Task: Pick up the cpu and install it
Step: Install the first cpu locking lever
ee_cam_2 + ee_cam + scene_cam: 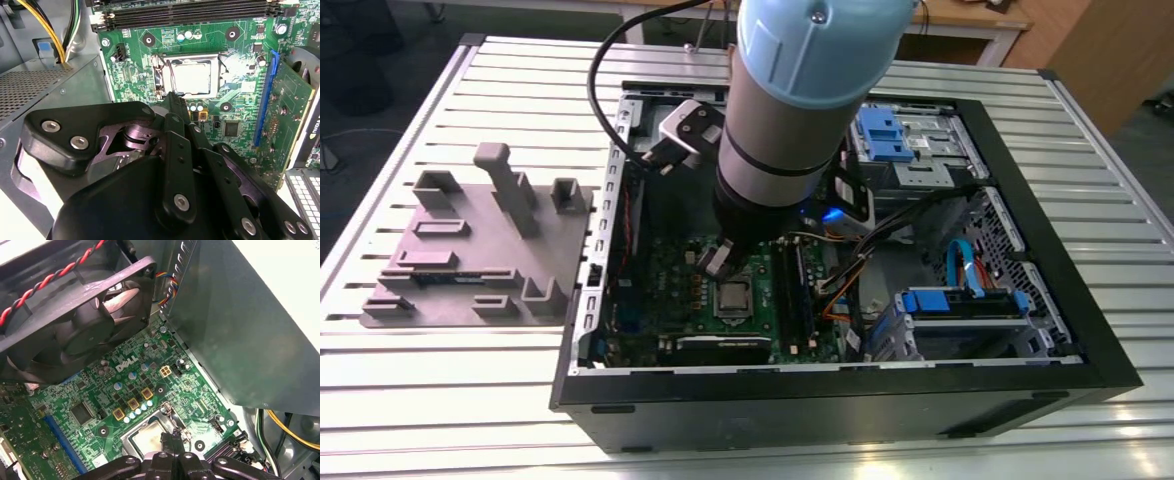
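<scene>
The cpu (192, 76) is lying in the socket (161, 75) on the motherboard (235, 110), and the gripper (176, 100), jaws together and empty, is hovering at its edge; seating flat and square matters here.

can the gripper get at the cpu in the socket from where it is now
Probably yes. The gripper hangs just above the motherboard, its tip at the edge of the cpu, which sits in the socket with its silver top bare. The fan and the power supply box stand off to the sides.
</scene>
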